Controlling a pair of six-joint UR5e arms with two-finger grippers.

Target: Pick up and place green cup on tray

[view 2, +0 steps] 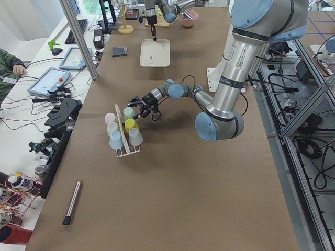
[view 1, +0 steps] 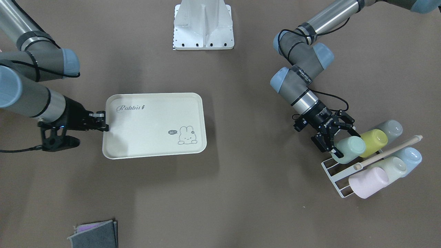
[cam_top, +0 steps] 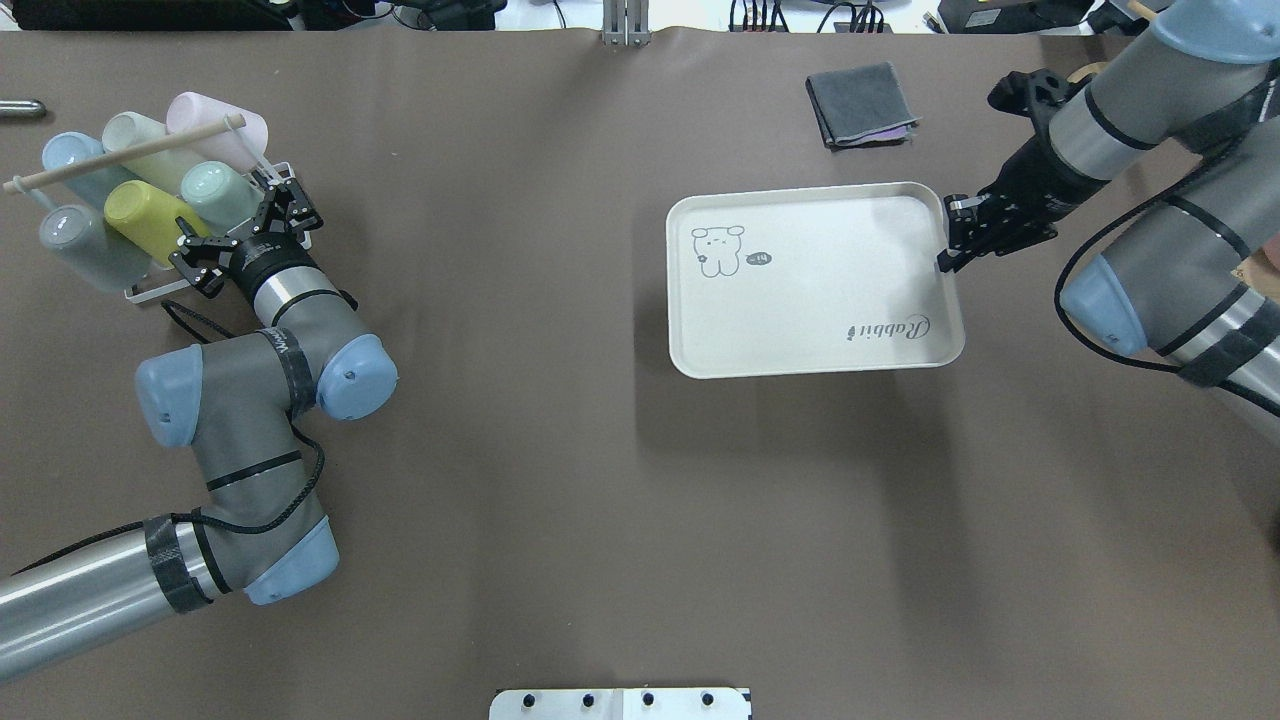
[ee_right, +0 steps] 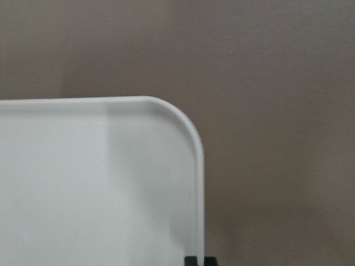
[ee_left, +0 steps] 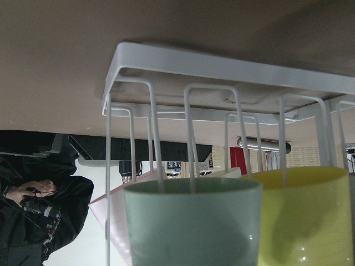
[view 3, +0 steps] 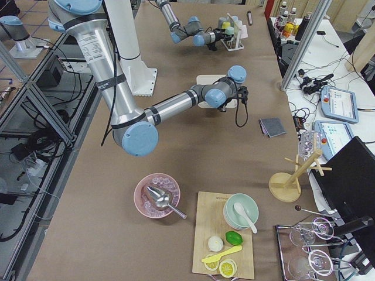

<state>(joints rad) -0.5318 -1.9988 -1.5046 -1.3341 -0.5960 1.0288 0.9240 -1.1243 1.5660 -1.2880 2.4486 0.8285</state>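
— Where is the green cup (view 1: 350, 148)?

— On the white wire rack (view 1: 331, 172) at the robot's left end of the desk (view 1: 241, 193), tilted on its prongs. It is in the row nearer the robot, at the end closest to the desk's middle, just beside the yellow-green cup (view 1: 373, 142).

— And the left end effector (view 1: 341, 142)?

— Right at that cup. Its jaws stand spread wide, one on each side of the cup's open end, and are not closed on it. Whether either touches the cup I cannot tell.

— What does its wrist camera show?

— The cup's rim close up, with thin rack wires running into it.

— The tray (view 1: 151, 137)?

— Well apart from the rack, on the robot's right half of the desk.

— The right end effector (view 1: 104, 126)?

— At the tray's short edge farthest from the rack, near the middle of that edge, pinched shut on the rim.

— Anything else?

— A wooden rod (view 1: 389, 151) runs along the rack between its two rows. A pink cup (view 1: 368, 182) sits in the far row, and a folded grey cloth (view 1: 94, 236) lies on the far side of the desk.
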